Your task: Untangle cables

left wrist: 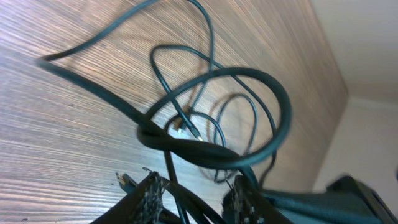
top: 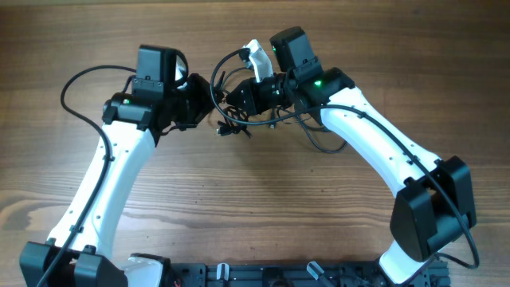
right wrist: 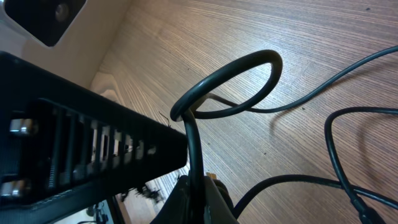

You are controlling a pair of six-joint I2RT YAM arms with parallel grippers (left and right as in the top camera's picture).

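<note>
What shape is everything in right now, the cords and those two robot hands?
cables: tangled, looped over one another between the two hands, partly lifted off the table.
left hand: part open around a cable strand, a thick loop knotted just ahead of it.
right hand: closed on a cable that rises into a loop.
table: wooden, cable ends resting on it.

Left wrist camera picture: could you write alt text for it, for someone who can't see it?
Black cables loop and cross in a loose knot just above a wooden table, seen close up from the left gripper. Its two dark fingertips frame the bottom edge, with a thin strand running down between them. They do not pinch it.
</note>
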